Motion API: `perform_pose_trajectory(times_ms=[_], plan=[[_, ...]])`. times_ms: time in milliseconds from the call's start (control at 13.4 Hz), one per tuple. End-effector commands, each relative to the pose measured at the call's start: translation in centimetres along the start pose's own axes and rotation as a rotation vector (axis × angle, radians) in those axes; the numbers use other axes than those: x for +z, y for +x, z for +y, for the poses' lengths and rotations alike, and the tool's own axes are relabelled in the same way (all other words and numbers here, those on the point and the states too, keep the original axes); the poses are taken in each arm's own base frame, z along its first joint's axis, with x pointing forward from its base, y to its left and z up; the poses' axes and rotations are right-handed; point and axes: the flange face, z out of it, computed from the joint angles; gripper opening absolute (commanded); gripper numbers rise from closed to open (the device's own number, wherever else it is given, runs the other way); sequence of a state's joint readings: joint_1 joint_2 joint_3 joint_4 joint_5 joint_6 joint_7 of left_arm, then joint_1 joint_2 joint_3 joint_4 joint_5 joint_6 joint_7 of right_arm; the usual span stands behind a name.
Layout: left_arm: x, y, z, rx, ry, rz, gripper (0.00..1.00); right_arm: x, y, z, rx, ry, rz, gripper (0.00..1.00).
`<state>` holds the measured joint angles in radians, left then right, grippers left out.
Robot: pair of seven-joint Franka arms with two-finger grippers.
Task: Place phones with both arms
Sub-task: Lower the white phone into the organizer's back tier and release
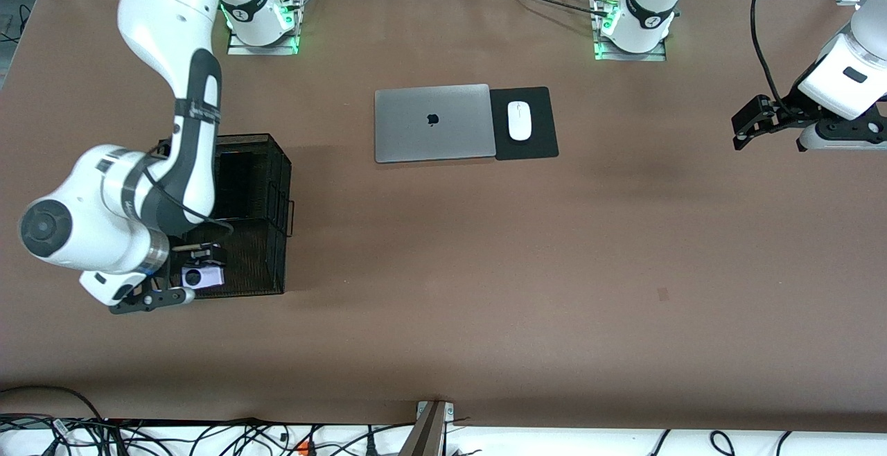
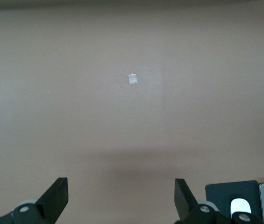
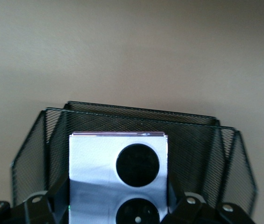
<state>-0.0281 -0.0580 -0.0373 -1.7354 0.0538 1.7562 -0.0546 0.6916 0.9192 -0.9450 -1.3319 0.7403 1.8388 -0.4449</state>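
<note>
A closed silver laptop bears a black apple logo. The right gripper pinches the squarish lilac-white phone with two black circles over the black wire-mesh basket. The left gripper waits, fingers spread, above bare brown table.

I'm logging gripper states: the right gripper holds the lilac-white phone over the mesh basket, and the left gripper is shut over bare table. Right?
Not quite. The left gripper is open: the left wrist view shows its fingers set wide apart with nothing between them. The rest holds: the right gripper grips the lilac-white phone over the mesh basket.
</note>
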Motion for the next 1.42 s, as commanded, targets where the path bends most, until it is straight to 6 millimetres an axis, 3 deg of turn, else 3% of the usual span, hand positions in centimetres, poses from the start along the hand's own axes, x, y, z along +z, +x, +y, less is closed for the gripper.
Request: perform_pose_trajectory(times_ms=[0,224,448,523,598,673,897,1046,1345], plan=[[-0.6,0.1,0.0,0.004,-0.014,0.006,1.00,2.0,-0.1,0.9,0.034,0.016,-0.007,0.43],[-0.6,0.1,0.1,0.004,-0.015,0.005,1.00,4.8,-0.9,1.1,0.051,0.024,-0.024,0.43],[-0.6,0.1,0.1,0.004,-0.015,0.005,1.00,6.3,-1.5,1.4,0.064,0.033,-0.042,0.44],[-0.6,0.1,0.1,0.004,-0.015,0.005,1.00,6.6,-1.5,1.4,0.075,0.033,-0.045,0.55],[-0.6,0.1,0.1,0.004,-0.015,0.005,1.00,6.6,-1.5,1.4,0.097,0.035,-0.046,0.88],[-0.6,0.1,0.1,0.004,-0.015,0.005,1.00,6.2,-1.3,1.4,0.106,0.035,-0.041,1.00],[-0.6,0.1,0.1,0.004,-0.015,0.005,1.00,3.4,-0.7,0.7,0.084,0.037,-0.008,1.00],[-0.6,0.1,0.1,0.003,-0.015,0.005,1.00,0.6,-1.0,1.4,0.092,0.045,0.001,1.00],[-0.6,0.1,0.1,0.003,-0.015,0.005,1.00,-8.1,-2.1,0.7,0.074,0.024,-0.041,1.00]])
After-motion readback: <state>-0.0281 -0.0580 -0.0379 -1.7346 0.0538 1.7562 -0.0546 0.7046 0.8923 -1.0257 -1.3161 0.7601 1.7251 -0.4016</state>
